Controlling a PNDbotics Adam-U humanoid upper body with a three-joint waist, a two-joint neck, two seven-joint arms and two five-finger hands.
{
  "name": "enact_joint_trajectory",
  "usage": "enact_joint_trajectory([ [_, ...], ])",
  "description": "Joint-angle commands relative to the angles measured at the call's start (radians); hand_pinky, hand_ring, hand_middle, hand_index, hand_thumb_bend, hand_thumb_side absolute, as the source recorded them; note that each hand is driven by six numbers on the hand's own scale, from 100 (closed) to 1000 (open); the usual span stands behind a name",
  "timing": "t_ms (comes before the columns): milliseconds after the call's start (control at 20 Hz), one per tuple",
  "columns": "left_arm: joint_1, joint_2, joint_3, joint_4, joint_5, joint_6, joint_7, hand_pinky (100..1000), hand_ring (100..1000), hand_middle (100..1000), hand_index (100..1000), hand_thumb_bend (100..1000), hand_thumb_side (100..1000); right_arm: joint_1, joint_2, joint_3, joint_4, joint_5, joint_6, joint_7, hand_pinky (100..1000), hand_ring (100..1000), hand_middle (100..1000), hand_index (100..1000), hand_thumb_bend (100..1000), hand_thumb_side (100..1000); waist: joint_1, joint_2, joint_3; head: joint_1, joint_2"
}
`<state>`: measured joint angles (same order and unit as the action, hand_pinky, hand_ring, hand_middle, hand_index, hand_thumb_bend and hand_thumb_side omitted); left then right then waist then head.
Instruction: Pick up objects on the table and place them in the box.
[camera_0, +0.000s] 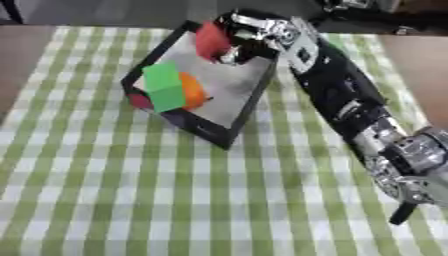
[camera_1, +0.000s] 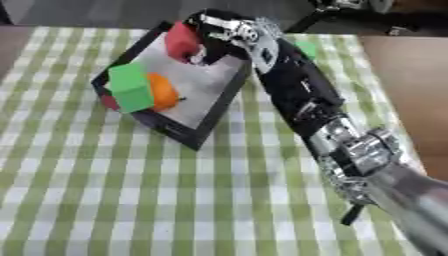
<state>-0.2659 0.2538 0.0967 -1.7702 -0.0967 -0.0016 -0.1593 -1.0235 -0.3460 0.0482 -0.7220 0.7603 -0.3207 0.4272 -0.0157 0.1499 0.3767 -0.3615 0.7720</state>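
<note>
A black-rimmed box (camera_0: 246, 107) with a pale floor lies askew on the green checked cloth. Inside it at the left stand a green block (camera_0: 163, 87) and an orange round thing (camera_0: 192, 90); a bit of something dark red (camera_0: 140, 101) shows outside its near left wall. My right hand (camera_0: 249, 35) reaches over the box's far corner, fingers curled round a red object (camera_0: 211, 40) held just above the box floor. A small green thing (camera_1: 306, 48) shows on the cloth behind my forearm. My left hand is out of sight.
My right arm (camera_0: 350, 105) runs diagonally from the lower right across the cloth. Bare brown table (camera_0: 416, 65) shows beyond the cloth at the right. Dark equipment sits at the far edge.
</note>
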Motion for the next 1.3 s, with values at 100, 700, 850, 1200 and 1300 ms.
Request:
enact_joint_trajectory([
  [100,-0.009,0.012,0.005,-0.021,0.005,-0.001,-0.003,806,638,660,895,399,953,-0.029,-0.016,0.042,-0.009,0.07,-0.012,0.018,984,955,971,1000,462,444,0.007,-0.004,0.0,-0.006,-0.002],
  [700,0.017,0.025,0.021,-0.012,-0.004,0.004,0.004,808,637,660,895,395,961,-0.011,-0.111,-0.093,-0.162,0.126,-0.001,-0.102,971,911,926,996,434,437,-0.011,-0.021,-0.051,0.018,-0.002],
  [850,0.028,0.032,0.029,-0.011,-0.008,0.005,0.009,808,635,658,895,395,962,0.018,-0.172,-0.117,-0.143,0.084,0.027,-0.146,968,908,923,996,420,440,-0.02,-0.027,-0.07,0.033,-0.002],
  [1200,0.053,0.046,0.048,-0.006,-0.015,0.01,0.026,808,634,657,895,393,966,0.149,-0.336,-0.155,-0.023,-0.004,0.098,-0.136,977,934,934,998,410,464,-0.034,-0.038,-0.113,0.065,-0.002],
  [1300,0.057,0.046,0.048,-0.004,-0.016,0.01,0.024,808,633,657,895,392,967,0.164,-0.36,-0.162,0.026,-0.033,0.118,-0.106,976,931,930,997,407,468,-0.035,-0.04,-0.115,0.067,-0.002],
])
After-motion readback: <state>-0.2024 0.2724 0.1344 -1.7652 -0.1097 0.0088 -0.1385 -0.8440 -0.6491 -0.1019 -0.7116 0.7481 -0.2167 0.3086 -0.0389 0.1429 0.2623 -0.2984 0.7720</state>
